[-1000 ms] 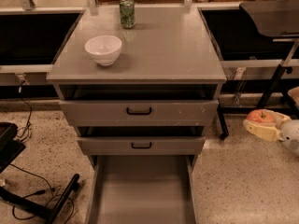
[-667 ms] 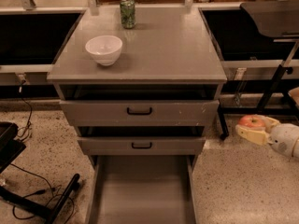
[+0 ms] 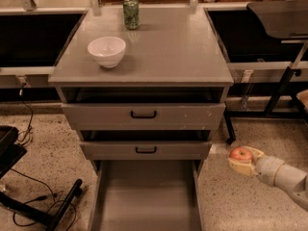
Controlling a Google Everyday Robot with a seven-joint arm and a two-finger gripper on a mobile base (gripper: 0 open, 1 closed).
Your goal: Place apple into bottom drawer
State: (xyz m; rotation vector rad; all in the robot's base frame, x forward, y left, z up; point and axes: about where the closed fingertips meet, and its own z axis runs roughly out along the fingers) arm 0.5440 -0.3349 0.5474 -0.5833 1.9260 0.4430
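Note:
The apple (image 3: pixel 241 154) is small, round and red, and sits between the pale fingers of my gripper (image 3: pixel 243 160) at the lower right, just right of the cabinet and above the floor. The gripper is shut on it, with the arm reaching in from the right edge. The bottom drawer (image 3: pixel 147 198) is pulled out at the bottom centre, a long plain grey tray that looks empty. The gripper is to the right of the drawer's right wall, near its back end.
A white bowl (image 3: pixel 107 50) and a green soda can (image 3: pixel 131 12) stand on the grey cabinet top (image 3: pixel 168 52). Two upper drawers with black handles (image 3: pixel 143 114) are slightly open. Black stand legs and cables (image 3: pixel 43 206) lie on the floor at left. A dark table (image 3: pixel 281 18) is at upper right.
The gripper with the apple has moved left and down toward the cabinet, closer to the open bottom drawer. Nothing else has moved.

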